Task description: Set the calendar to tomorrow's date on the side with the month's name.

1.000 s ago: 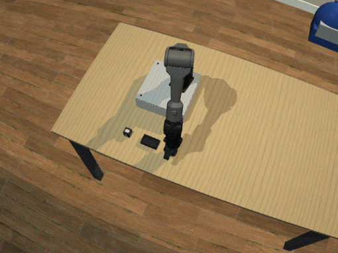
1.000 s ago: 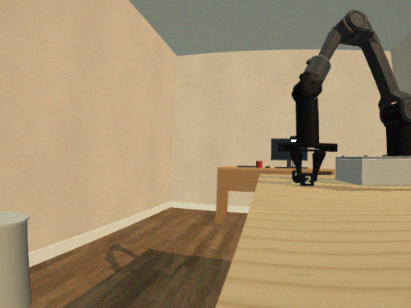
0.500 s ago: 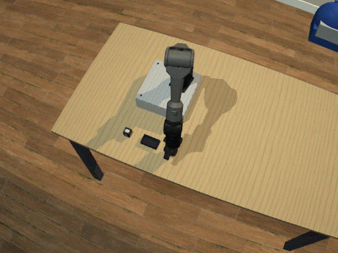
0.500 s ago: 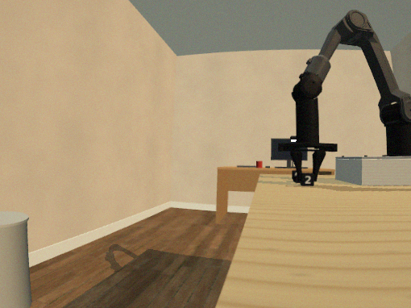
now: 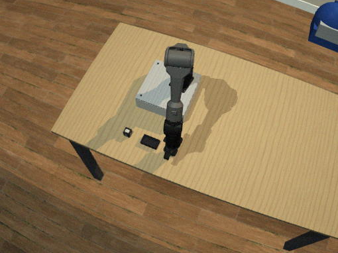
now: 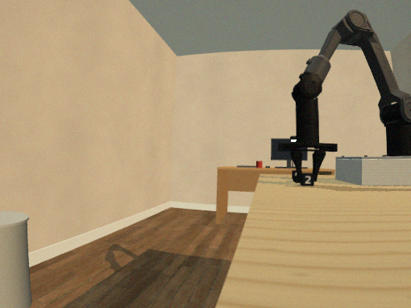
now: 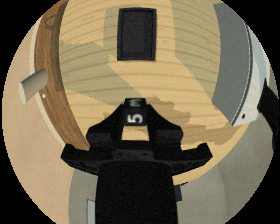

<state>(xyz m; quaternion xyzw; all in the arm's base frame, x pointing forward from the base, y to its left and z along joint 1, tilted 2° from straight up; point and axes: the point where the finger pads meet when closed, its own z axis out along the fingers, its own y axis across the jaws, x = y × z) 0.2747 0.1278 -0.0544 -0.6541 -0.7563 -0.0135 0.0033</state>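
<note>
Gripper (image 5: 169, 155) (image 6: 308, 172) (image 7: 135, 110): one, pointing down, part-closed, with a finger against either side of the near cube (image 6: 308, 179) (image 7: 135, 118); to be judged gripped. Near cube: dark, low by the table (image 5: 248, 148) (image 6: 314, 241) (image 7: 85, 75), outside the tray (image 5: 152, 137) (image 7: 119, 35); shows a pale 5 turned sideways in the wrist view, lettering on the adjoining face, and an upright 2 in the exterior view. Contact with the wood: cannot tell. Tray: black, shallow, nothing inside, flat, ahead of the fingers in the wrist view, just past the held cube; long axis pointing roughly away from the fingers, across the line between them. Far cube (image 5: 127, 132): loose, beyond the tray from the fingers, pale mark on top. Present step, by judgement: securing or re-turning the near cube ahead of placement. Next, probably: lift clear of the rim, travel along the tray's long axis, turn as the date requires. Hazards: a wrong face forward, a tilted grip, a fingertip catching the tray wall.
</note>
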